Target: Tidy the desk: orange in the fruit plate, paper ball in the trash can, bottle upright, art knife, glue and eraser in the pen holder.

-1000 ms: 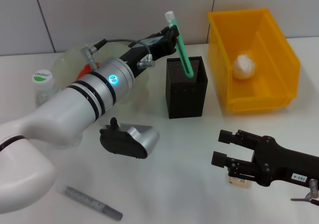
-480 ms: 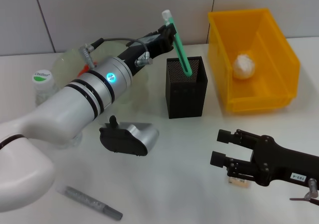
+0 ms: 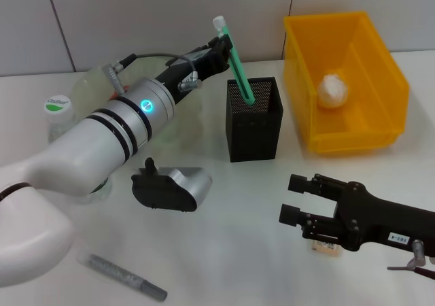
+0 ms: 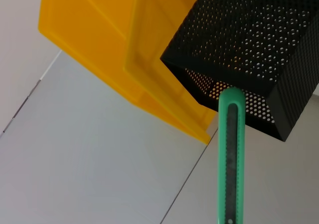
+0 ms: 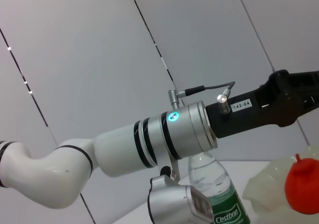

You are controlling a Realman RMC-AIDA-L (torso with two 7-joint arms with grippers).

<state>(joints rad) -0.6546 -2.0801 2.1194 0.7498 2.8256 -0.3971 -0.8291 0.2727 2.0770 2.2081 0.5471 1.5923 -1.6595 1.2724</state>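
My left gripper [image 3: 223, 53] is shut on the mint-green art knife [image 3: 234, 61]. The knife leans steeply, its lower end inside the black mesh pen holder [image 3: 253, 126]. The left wrist view shows the art knife [image 4: 230, 159] reaching the pen holder [image 4: 249, 45]. My right gripper [image 3: 293, 198] hovers open low at the front right, over the beige eraser [image 3: 326, 246]. The grey glue [image 3: 127, 278] lies at the front left. The bottle [image 3: 59, 119] stands upright at the far left. The orange [image 5: 302, 185] sits in the fruit plate [image 5: 266, 186]. The paper ball [image 3: 333, 90] lies in the yellow trash can [image 3: 370, 139].
The fruit plate [image 3: 92, 85] is behind my left forearm. That arm's silver and black camera housing [image 3: 170, 188] hangs low over the table's middle. The trash can [image 4: 124, 50] stands close beside the pen holder. A tiled wall runs behind the desk.
The left arm has drawn slightly to the left, tilting the knife's top further left while its lower end stays in the pen holder. The right gripper has crept a little leftward.
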